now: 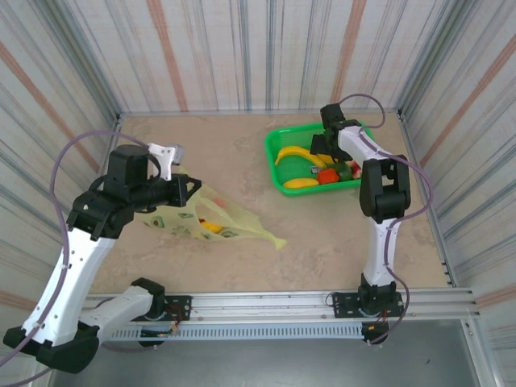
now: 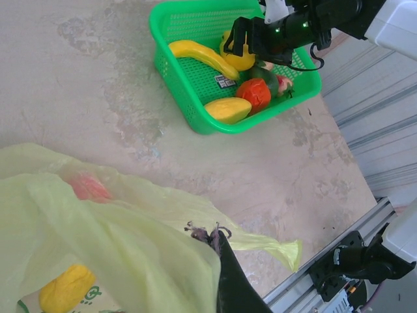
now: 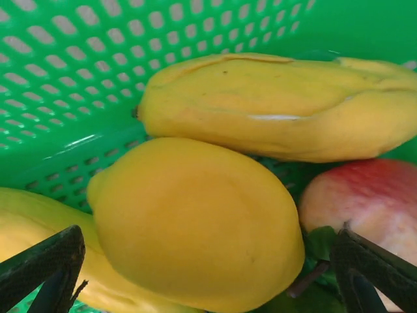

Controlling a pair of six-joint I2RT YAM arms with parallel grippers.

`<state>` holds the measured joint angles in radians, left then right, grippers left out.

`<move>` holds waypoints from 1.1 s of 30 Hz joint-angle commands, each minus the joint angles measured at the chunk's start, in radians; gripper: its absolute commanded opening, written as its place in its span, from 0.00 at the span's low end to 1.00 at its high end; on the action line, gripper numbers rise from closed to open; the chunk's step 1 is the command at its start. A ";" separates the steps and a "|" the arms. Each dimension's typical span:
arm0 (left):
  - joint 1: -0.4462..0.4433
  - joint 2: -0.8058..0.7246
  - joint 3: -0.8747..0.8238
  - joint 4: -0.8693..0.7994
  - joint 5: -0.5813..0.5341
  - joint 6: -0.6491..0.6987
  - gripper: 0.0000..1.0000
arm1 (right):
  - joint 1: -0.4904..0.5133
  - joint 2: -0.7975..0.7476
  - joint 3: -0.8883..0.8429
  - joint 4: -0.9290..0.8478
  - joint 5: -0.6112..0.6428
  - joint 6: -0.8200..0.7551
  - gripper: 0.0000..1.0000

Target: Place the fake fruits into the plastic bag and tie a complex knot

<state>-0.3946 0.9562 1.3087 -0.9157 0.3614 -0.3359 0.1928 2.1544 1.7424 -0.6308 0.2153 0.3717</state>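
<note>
Reaching into the green basket at far right, the right claw stands wide open either side of a yellow fruit — the left claw, clamped tight, grips the plastic bag.

Robot test booth: striped fabric walls, beige tabletop, aluminium mounting rail.

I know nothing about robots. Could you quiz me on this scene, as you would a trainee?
1. True or false: the right gripper is shut.
2. What does the left gripper pinch? A) a banana B) the plastic bag C) a cable
3. Fill in: the fruit between the right gripper's fingers, lying in the green basket, is coloured ____.
Key: 1 false, it is open; 2 B; 3 yellow.
</note>
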 commanded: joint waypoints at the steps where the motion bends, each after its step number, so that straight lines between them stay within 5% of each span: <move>1: -0.006 0.009 0.020 0.009 0.026 0.024 0.00 | -0.006 0.056 0.049 -0.036 -0.033 -0.037 1.00; 8: -0.006 0.023 0.024 0.011 0.027 0.024 0.00 | -0.021 0.129 0.103 -0.037 -0.110 -0.056 0.99; 14: -0.006 0.027 0.020 0.015 0.023 0.020 0.00 | -0.019 0.091 0.085 -0.013 -0.139 -0.045 0.86; 28: -0.005 -0.018 0.005 0.004 0.002 0.018 0.00 | 0.019 -0.331 -0.108 0.110 -0.250 0.009 0.80; 33: -0.004 -0.040 -0.009 0.005 -0.004 0.011 0.00 | 0.055 -0.548 -0.312 0.274 -0.431 0.083 0.79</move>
<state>-0.3946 0.9379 1.3087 -0.9154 0.3656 -0.3363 0.2264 1.6920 1.5246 -0.4427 -0.0841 0.3923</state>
